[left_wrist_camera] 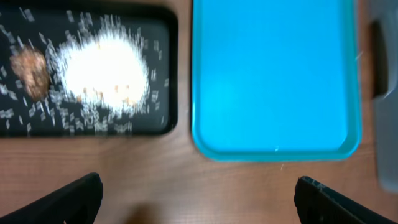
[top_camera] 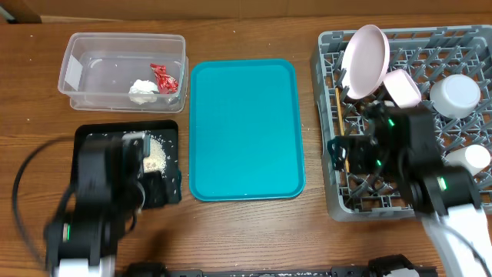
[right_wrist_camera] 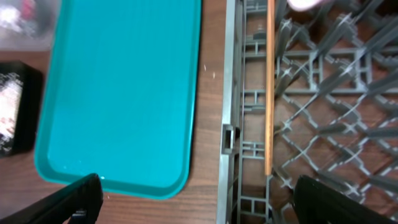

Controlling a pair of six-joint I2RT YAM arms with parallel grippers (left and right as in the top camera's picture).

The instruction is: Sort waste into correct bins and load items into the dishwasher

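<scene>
Right gripper (right_wrist_camera: 198, 186) gapes wide above dish rack (right_wrist_camera: 231, 134), chopstick (right_wrist_camera: 269, 93) seemingly inside

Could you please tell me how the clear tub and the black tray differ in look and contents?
The clear tub is see-through and deep-walled; the black tray is opaque and shallow. The clear tub holds the red wrapper and white tissue wad; the black tray holds rice and a brown scrap. Both are rectangular and sit left of the teal tray.

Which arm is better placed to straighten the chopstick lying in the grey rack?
Right. The right gripper, open, hovers over the rack rim beside the chopstick; the left gripper sits by the black tray, across the teal tray.
</scene>
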